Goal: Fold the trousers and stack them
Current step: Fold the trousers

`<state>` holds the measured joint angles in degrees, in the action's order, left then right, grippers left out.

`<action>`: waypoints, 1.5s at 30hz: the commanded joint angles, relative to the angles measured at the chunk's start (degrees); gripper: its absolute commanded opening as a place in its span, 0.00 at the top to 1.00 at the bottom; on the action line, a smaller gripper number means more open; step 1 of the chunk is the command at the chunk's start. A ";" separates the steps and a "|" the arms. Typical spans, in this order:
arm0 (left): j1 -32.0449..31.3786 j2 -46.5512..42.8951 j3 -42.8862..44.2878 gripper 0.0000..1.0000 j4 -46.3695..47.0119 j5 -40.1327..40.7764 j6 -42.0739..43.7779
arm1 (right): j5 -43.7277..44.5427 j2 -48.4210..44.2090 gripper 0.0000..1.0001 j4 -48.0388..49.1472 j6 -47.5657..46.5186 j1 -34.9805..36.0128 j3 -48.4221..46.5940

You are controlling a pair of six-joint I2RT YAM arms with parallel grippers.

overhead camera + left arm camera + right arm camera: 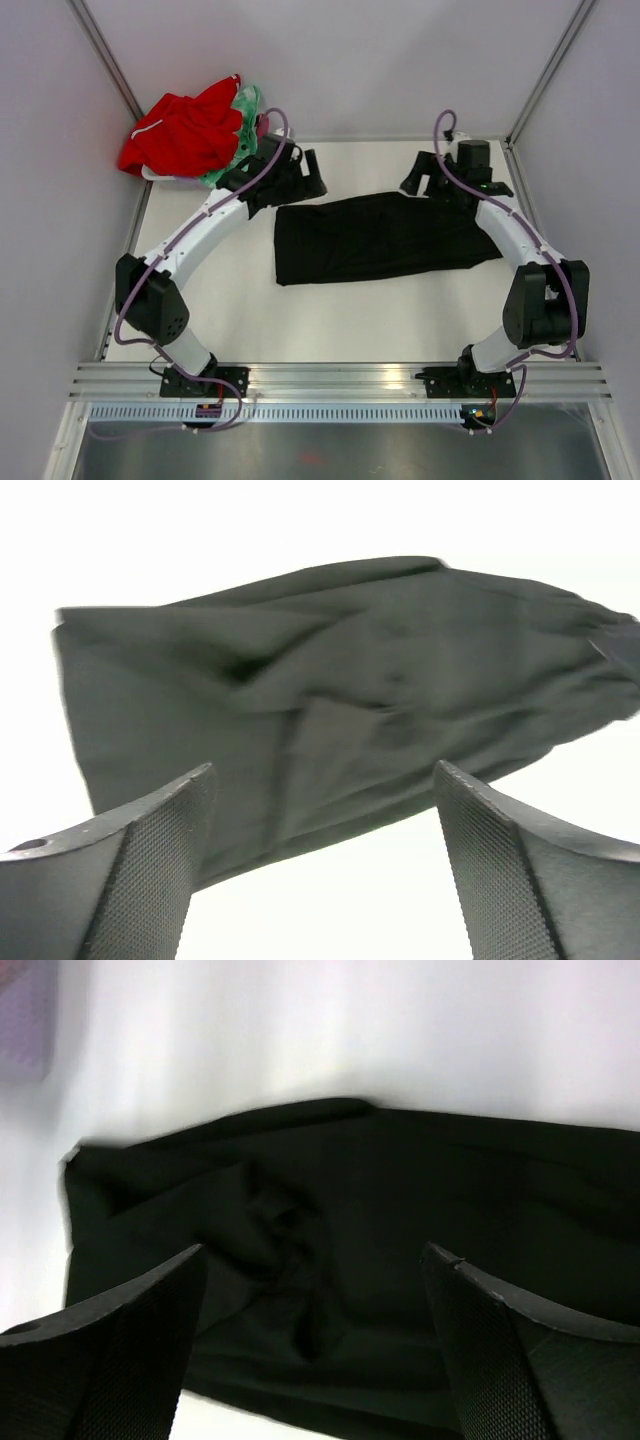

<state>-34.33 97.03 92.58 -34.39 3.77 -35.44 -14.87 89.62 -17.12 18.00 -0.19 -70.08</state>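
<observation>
**Top external view: the soft trousers could slip apart**

Long black soft-cloth trousers [380, 238] lie flat in the middle of the white surface [330, 320], doubled into a long strip. The left hand [308, 178] is just past the far left corner of the strip. The right hand [415, 180] is by the far right end. Both hands are wide open and hold nothing.

The cloth is floppy and lies in layers. If a hand pinches only the top layer, I think the fold will slide open. If one hand lifts faster than the other, the strip may twist or bunch up. The left arm is also close to the crumpled red garment with white trim [185, 130] and the green-and-pink patterned cloth [240, 140] in the far left corner. A wide swing could bump them.

Pale walls stand on three sides, with thin metal posts [110, 60] in the corners. A metal rail [340, 380] runs along the near edge.
</observation>
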 commanded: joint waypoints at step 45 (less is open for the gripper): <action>1.10 27.97 11.33 0.24 -1.13 -21.35 36.33 | 11.71 -17.11 0.15 -8.80 9.16 11.87 8.12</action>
<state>-32.77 130.28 105.38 -38.61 -19.81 5.15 -4.10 76.55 -26.28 25.54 11.66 -62.63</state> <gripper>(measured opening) 0.753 0.848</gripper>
